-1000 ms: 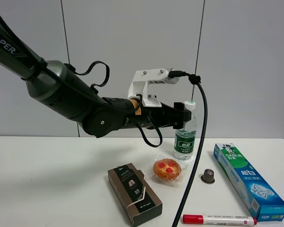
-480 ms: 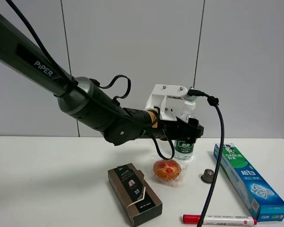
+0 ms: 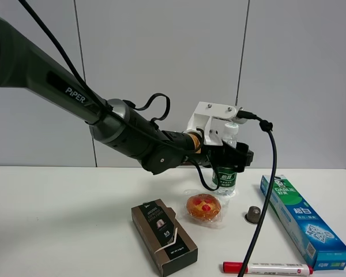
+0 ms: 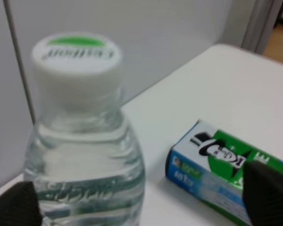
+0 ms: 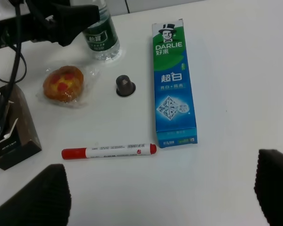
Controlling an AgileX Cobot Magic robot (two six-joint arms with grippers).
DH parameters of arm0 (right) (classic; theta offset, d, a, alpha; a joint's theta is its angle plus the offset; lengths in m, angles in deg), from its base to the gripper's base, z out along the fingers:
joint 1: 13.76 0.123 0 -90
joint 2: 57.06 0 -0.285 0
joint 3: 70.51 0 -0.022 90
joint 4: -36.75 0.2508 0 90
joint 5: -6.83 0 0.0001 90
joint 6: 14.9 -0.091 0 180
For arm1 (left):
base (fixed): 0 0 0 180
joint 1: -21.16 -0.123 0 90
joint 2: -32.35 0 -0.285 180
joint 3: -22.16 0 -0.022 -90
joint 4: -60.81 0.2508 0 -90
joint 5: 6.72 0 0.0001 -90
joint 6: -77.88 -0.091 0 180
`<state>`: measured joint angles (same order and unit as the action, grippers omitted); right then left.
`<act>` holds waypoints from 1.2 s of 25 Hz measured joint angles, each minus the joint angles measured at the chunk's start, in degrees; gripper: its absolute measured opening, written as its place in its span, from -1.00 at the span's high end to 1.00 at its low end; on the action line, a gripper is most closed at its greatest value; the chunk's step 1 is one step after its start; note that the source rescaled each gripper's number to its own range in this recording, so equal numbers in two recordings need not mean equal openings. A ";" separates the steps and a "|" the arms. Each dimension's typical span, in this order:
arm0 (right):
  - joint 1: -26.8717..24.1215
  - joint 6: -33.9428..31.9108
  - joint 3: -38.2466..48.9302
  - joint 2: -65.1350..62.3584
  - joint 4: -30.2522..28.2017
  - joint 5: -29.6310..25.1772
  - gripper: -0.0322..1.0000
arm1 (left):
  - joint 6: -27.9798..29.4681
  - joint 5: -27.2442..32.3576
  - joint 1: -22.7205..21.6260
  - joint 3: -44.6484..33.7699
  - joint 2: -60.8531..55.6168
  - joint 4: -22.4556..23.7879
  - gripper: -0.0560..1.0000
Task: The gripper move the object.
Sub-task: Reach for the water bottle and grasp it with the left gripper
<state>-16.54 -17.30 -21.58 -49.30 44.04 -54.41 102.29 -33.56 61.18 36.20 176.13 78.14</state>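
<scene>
Now, left gripper [image 3: 235, 157]: jaws spread wide, one on each side of the bottle [image 4: 85, 150] at its shoulder, gripping nothing.
bottle: upright on the table [image 3: 57, 219] near the back wall, cap on, clear water inside nearly up to the neck.
pastry [image 3: 203, 207]: inside a clear wrapper, just in front of the bottle.
toothpaste box [image 3: 304, 221]: lying flat, closed, right of the bottle.
brown box [image 3: 164, 236]: lying flat, contents not visible.
right gripper [image 5: 155, 195]: fingers far apart, empty, above the table.

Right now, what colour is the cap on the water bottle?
The cap is white with green on top; the left wrist view shows it best.
</scene>
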 joint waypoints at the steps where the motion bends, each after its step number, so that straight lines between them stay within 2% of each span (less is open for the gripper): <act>1: 0.00 0.00 0.00 0.00 0.00 0.00 -1.00 | -0.51 0.16 0.00 0.58 0.59 -0.41 -0.99; 8: 0.00 0.00 0.00 0.00 0.07 0.00 -1.00 | -4.96 1.01 -0.29 4.73 3.61 -2.19 -0.99; 16: 0.00 0.00 0.00 0.00 0.09 0.00 -1.00 | -6.85 0.90 -2.24 5.54 4.57 -7.17 -0.99; 25: 0.00 0.00 0.00 0.00 0.09 0.00 -1.00 | -6.92 -1.19 -1.86 6.29 5.57 -8.27 -1.00; 30: 0.00 0.00 0.00 0.00 0.09 0.00 -1.00 | -6.87 -1.20 -0.93 9.61 7.28 -8.07 -1.00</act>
<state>-16.54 -17.30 -21.58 -49.30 44.13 -54.41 95.42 -34.76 60.25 45.82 183.41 70.07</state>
